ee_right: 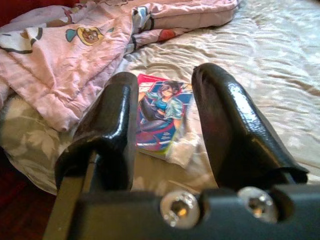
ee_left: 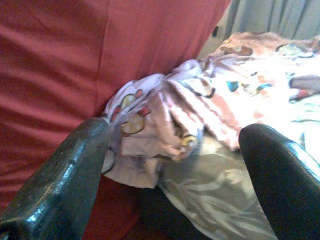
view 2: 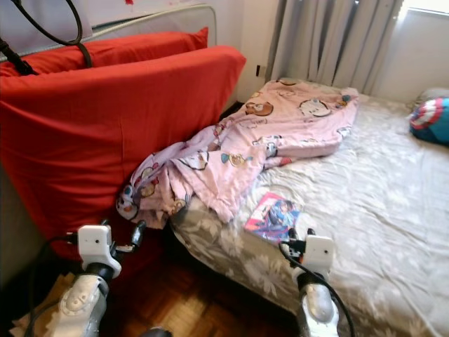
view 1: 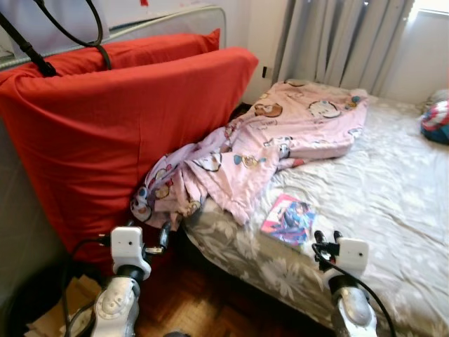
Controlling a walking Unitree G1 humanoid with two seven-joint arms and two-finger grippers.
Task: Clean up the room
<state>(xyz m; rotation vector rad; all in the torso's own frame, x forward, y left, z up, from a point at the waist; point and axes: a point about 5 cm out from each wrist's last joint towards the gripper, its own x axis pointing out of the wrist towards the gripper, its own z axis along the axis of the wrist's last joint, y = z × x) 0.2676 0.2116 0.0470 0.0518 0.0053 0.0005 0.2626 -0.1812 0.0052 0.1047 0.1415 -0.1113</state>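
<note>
A pink cartoon-print blanket point(view 1: 280, 133) lies crumpled across the bed point(view 1: 393, 203). One end of it hangs off the near corner against a red upright mattress point(view 1: 126, 119). A colourful comic book point(view 1: 289, 217) lies flat on the grey floral sheet near the bed's edge, with a small clear wrapper point(ee_right: 182, 150) beside it. My left gripper point(view 1: 163, 235) is open just short of the hanging blanket end point(ee_left: 150, 125), touching nothing. My right gripper point(view 1: 326, 239) is open, low over the bed edge. It points at the book point(ee_right: 160, 117) and holds nothing.
Grey curtains point(view 1: 337, 42) hang behind the bed. A blue and red pillow point(view 1: 438, 119) sits at the far right. Dark wooden floor point(view 1: 203, 302) lies between me and the bed. Cardboard pieces point(view 1: 63, 309) lie low on the left, and black cables point(view 1: 70, 28) hang over the red mattress.
</note>
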